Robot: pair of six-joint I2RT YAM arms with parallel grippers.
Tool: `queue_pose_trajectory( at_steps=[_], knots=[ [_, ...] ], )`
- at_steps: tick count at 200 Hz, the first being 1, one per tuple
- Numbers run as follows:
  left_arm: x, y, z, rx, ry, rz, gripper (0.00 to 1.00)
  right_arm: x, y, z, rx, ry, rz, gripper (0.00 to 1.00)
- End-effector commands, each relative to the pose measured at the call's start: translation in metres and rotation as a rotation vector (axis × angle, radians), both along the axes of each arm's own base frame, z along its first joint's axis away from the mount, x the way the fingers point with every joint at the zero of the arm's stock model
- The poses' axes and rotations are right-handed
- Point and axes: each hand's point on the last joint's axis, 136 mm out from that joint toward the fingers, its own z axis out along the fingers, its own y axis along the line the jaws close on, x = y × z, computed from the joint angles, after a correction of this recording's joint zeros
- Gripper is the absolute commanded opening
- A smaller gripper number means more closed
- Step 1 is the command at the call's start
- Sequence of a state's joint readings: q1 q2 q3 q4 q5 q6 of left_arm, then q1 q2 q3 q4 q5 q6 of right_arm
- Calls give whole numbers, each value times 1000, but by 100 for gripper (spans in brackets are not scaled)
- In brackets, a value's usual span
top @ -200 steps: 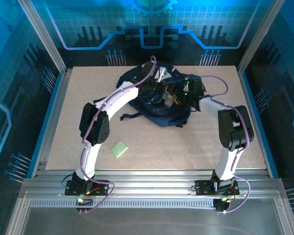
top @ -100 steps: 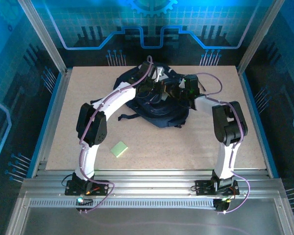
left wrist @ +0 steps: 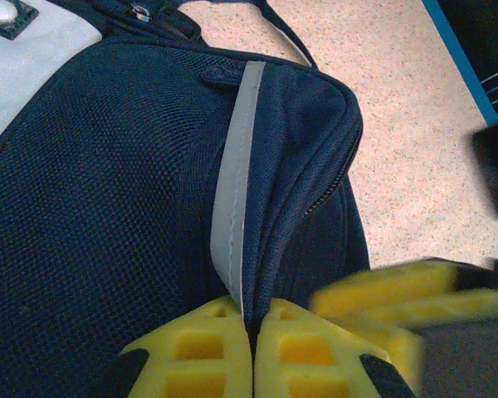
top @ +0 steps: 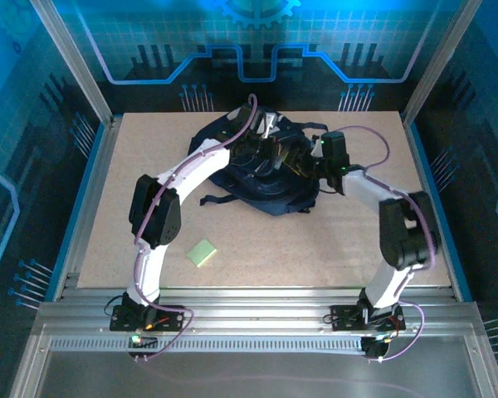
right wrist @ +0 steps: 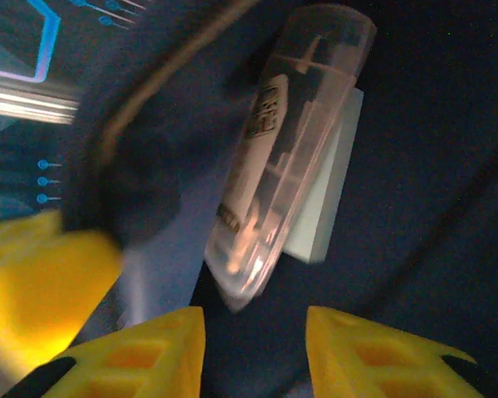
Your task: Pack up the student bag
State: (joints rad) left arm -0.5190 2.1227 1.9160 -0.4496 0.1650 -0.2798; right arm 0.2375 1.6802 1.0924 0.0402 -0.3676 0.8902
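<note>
The student bag [top: 275, 197] lies at the back middle of the table, dark navy with a pale grey stripe [left wrist: 235, 182]. My left gripper [left wrist: 251, 333] is shut on the bag's fabric edge right beside that stripe, holding the mouth up [top: 260, 152]. My right gripper [right wrist: 256, 336] is open inside the bag's mouth [top: 300, 162], with nothing between its fingers. Just beyond its fingertips a clear plastic case [right wrist: 292, 153] lies on a pale pad [right wrist: 335, 195] inside the bag. The right gripper's blurred yellow fingers [left wrist: 383, 290] appear in the left wrist view.
A pale green sticky-note pad [top: 202, 252] lies on the table in front of the left arm. Black straps [top: 217, 197] trail from the bag's left side. Metal frame posts and blue walls enclose the table [top: 332, 240].
The right arm's elbow has swung out to the right and lower while its gripper stays at the bag's mouth. The left arm keeps its hold and has barely moved.
</note>
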Motion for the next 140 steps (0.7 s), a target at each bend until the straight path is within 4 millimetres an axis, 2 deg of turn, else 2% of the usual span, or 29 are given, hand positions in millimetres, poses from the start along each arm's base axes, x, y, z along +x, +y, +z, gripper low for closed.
queue_pose_trajectory(
  at_steps=[1,14,22,38,62,70,87,90,99,122,136,140],
  knots=[
    [8,-22,41,-91,-110,-40,0,-43,-24,2,-178,14,53,40],
    [9,-21,32,-83,-97,-34,3,-64,-31,6,-228,17,79,43],
    [8,-21,29,-80,-88,-34,15,-78,-35,7,-258,19,95,46],
    [4,-20,22,-74,-57,-28,49,-101,-42,8,-329,27,114,53],
    [0,-11,18,-65,-53,-4,73,-132,-41,3,-405,32,147,63],
    [-1,-5,19,-75,-56,13,79,-141,-34,1,-409,25,168,66],
    [-3,12,21,-122,-48,59,83,-155,-11,0,-402,-2,225,70],
    [-3,17,19,-126,-42,70,84,-161,-9,-9,-409,15,239,71],
    [-6,30,19,-142,-35,101,87,-169,5,-14,-416,14,275,72],
    [-13,75,14,-139,-26,183,99,-185,46,-30,-444,2,384,78],
    [-18,106,11,-139,-23,235,99,-194,68,-45,-497,3,449,85],
    [-21,113,9,-137,-16,248,99,-192,78,-40,-505,-24,461,87]
  ],
)
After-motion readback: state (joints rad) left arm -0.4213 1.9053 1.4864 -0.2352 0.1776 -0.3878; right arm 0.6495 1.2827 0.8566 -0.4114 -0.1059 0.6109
